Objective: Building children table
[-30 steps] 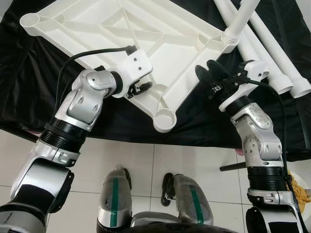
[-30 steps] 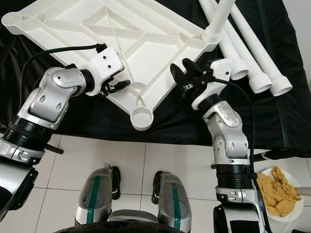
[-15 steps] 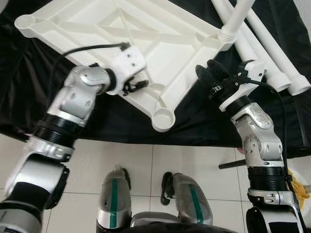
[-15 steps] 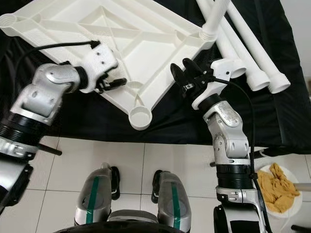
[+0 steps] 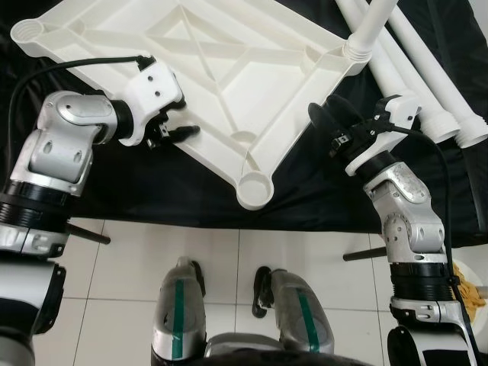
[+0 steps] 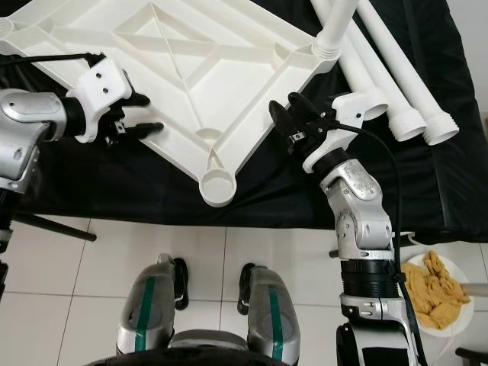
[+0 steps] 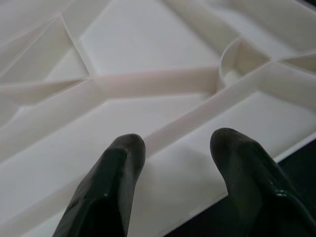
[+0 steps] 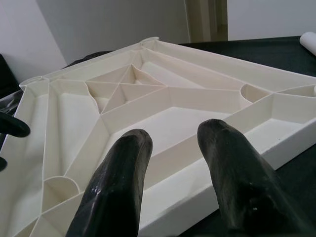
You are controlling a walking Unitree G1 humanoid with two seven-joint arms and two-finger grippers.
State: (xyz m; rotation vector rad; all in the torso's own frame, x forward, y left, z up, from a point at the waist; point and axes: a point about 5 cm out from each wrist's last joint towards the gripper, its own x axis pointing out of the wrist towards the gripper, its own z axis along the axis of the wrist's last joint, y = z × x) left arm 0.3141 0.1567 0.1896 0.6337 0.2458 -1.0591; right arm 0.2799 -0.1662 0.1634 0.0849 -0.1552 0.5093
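Between 2 open hands: left hand (image 5: 177, 131), right hand (image 5: 326, 122), tabletop (image 5: 221, 69).

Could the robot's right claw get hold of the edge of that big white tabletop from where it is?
Probably yes. The right claw hangs open just off the rim of the upturned tabletop, with bare black cloth between them and nothing in the way. A short reach should bring the rim between its fingers.

Left end effector (image 7: 173, 163) with black fingers (image 7: 106, 192) spread, over ribbed white tabletop underside (image 7: 148, 44), dark cloth (image 7: 296, 163) at edge
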